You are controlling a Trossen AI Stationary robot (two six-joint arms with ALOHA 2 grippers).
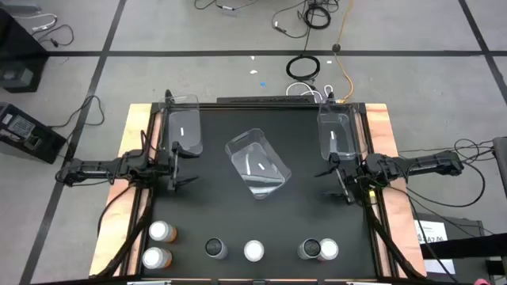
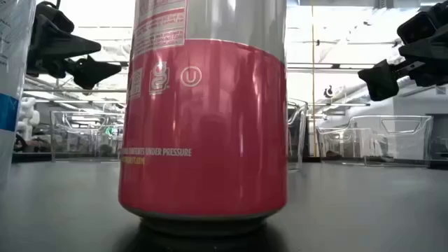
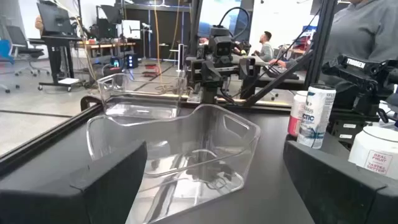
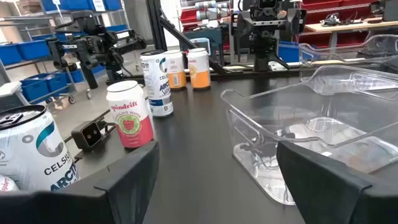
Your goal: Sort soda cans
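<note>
Six soda cans stand upright on their bases along the table's near edge. Two orange ones are at the left. A dark-topped can and a pale-topped pink one stand in the middle. Another such pair is at the right. My left gripper hovers open at the left, pointing at the middle bin. My right gripper hovers open at the right, facing the same bin. Both are far from the cans.
Three clear plastic bins sit on the black mat: one at the far left, one at the far right, and one skewed in the middle. Open mat lies between the bins and the can row. People show in the room beyond.
</note>
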